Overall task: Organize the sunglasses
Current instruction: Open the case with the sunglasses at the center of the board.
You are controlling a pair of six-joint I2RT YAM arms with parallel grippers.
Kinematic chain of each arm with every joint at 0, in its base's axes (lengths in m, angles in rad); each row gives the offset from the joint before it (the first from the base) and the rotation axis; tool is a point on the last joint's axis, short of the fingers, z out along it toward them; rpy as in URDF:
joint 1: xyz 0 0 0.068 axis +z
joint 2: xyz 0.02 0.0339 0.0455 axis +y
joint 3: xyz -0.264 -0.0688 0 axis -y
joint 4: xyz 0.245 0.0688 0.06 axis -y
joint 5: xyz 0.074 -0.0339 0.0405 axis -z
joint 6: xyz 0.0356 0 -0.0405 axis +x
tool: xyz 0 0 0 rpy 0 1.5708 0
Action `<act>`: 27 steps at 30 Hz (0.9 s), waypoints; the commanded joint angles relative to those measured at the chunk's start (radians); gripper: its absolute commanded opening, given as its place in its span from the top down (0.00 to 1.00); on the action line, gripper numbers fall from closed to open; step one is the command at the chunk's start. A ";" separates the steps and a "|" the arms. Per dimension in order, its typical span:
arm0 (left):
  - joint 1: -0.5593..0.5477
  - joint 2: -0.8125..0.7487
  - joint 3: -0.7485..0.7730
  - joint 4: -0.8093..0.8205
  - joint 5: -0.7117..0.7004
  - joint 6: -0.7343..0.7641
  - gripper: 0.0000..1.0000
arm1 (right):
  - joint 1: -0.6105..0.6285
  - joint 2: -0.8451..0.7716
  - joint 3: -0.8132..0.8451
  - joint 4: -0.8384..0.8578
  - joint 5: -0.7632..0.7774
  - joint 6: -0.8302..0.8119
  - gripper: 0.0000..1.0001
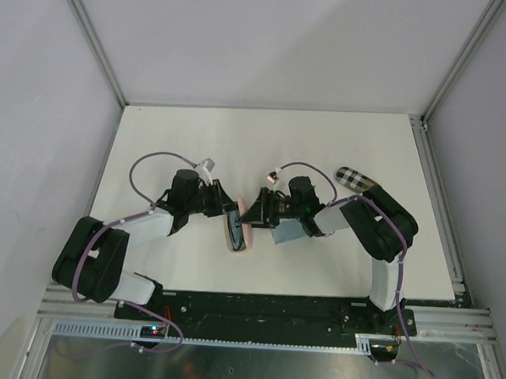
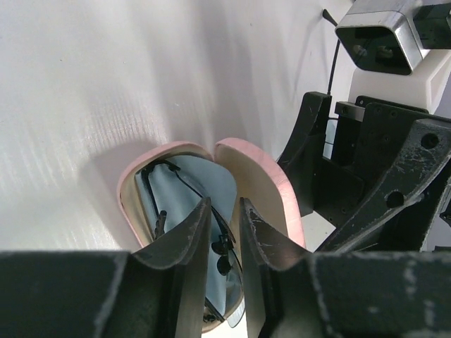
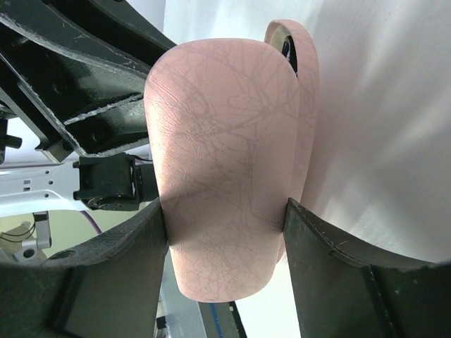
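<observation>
A pink clamshell case (image 1: 245, 226) lies open mid-table between both arms. My right gripper (image 3: 225, 204) is shut on its raised lid (image 3: 218, 141), one finger on each side. One thin dark-wire pair of sunglasses (image 2: 224, 250) lies folded in the case's lower half (image 2: 130, 193) on a blue lining. My left gripper (image 2: 225, 211) hovers right over the sunglasses, its jaws a narrow gap apart. The nose pads show through that gap, and neither finger touches them. From above, the left gripper (image 1: 227, 207) and right gripper (image 1: 255, 212) face each other across the case.
A black-and-white checkered case (image 1: 353, 179) lies at the back right, behind the right arm. A light blue cloth (image 1: 286, 235) lies under the right wrist. The right gripper's black body (image 2: 380, 162) stands close beside the lid.
</observation>
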 commanded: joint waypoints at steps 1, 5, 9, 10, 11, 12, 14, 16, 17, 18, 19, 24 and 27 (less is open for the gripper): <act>-0.018 0.035 0.035 0.044 0.013 -0.022 0.73 | -0.001 0.010 -0.006 0.035 -0.008 -0.011 0.53; -0.021 0.061 0.037 0.044 0.016 -0.019 0.75 | -0.001 0.010 -0.006 0.038 -0.010 -0.010 0.53; -0.022 0.071 0.033 0.042 0.019 -0.015 0.76 | -0.001 0.008 -0.005 0.038 -0.010 -0.011 0.53; -0.022 0.072 0.032 0.037 0.018 -0.012 0.76 | -0.001 0.008 -0.005 0.039 -0.011 -0.011 0.53; -0.021 0.071 0.031 0.032 0.015 -0.010 0.76 | -0.001 0.008 -0.006 0.038 -0.011 -0.012 0.53; -0.022 0.068 0.032 0.020 0.012 -0.007 0.76 | -0.001 0.007 -0.007 0.039 -0.011 -0.013 0.53; -0.021 0.055 0.033 -0.005 -0.004 0.001 0.74 | -0.001 0.008 -0.006 0.040 -0.010 -0.014 0.53; -0.021 0.040 0.039 -0.037 -0.024 0.012 0.73 | -0.002 0.010 -0.006 0.042 -0.011 -0.013 0.53; -0.021 0.035 0.043 -0.051 -0.031 0.017 0.72 | -0.002 0.012 -0.005 0.043 -0.011 -0.014 0.53; -0.021 0.032 0.048 -0.066 -0.037 0.020 0.72 | -0.002 0.013 -0.005 0.044 -0.012 -0.013 0.53; -0.021 0.029 0.052 -0.075 -0.040 0.023 0.71 | -0.002 0.014 -0.005 0.046 -0.012 -0.013 0.53; -0.022 0.017 0.060 -0.100 -0.055 0.026 0.69 | -0.004 0.018 -0.005 0.050 -0.013 -0.013 0.53; -0.026 0.035 0.070 -0.107 -0.047 0.032 0.68 | -0.004 0.020 -0.006 0.051 -0.014 -0.012 0.53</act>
